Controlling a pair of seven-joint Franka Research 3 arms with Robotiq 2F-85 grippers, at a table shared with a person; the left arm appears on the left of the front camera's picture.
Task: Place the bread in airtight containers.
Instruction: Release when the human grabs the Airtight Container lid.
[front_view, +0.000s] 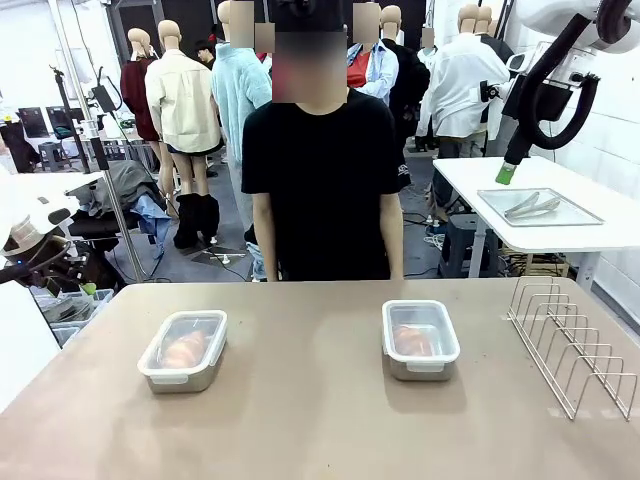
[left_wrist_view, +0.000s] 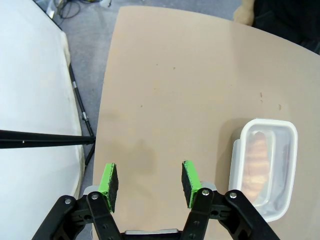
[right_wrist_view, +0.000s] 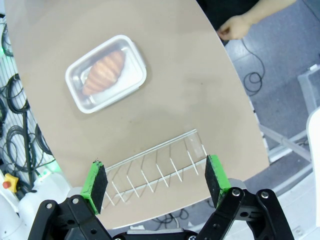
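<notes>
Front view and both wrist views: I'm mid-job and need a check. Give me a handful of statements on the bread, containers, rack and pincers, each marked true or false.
1. Both small rectangular steel containers with clear lids have their lids on. True.
2. One golden-brown croissant roll lies loose on the tan table. False: each roll sits inside a container.
3. The bare wire rack stands near the table's right edge. True.
4. The left pincer grips a lid. False: it holds nothing, pads apart above bare table.
5. The right pincer is open, high above the rack. True.
6. The person's hands rest on the containers. False: the containers are untouched.
</notes>
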